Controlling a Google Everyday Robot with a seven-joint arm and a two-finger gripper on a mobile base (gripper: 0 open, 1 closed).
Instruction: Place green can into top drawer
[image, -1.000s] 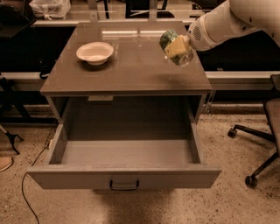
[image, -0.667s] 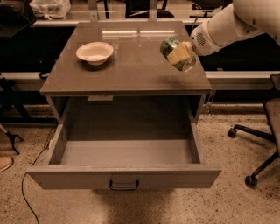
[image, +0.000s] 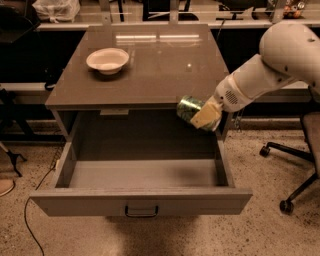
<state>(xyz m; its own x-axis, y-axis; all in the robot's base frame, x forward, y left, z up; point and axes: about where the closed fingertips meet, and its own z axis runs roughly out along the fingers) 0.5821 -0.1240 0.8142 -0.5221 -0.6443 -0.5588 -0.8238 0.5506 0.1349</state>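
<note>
Well, the top drawer (image: 140, 199) stands pulled far out of the grey-brown cabinet, its flat front panel facing the floor side of the room and a small dark handle (image: 141, 212) sitting at the middle of that panel. Above the drawer's back right corner hangs the gripper (image: 201, 115), and its pale fingers (image: 206, 117) are closed onto the green can (image: 188, 106), which lies tilted on its side in the grasp, with its end pointing back and left across the drawer. The can is in the air, over the open drawer rather than down on its floor, level with the cabinet's front edge just above the drawer's right wall. From the gripper a thick white arm (image: 270, 70) climbs away to the right of the drawer and out of sight. The cabinet top (image: 160, 75) stretches behind and above the drawer, and on it, well back and to the left of the drawer, rests a white bowl (image: 107, 60), upright and far from the can. Off to the right of the drawer, on the speckled floor, I can see part of an office chair (image: 299, 165) with its wheeled legs. To the drawer's left a thin dark cable (image: 31, 210) trails over the floor.
</note>
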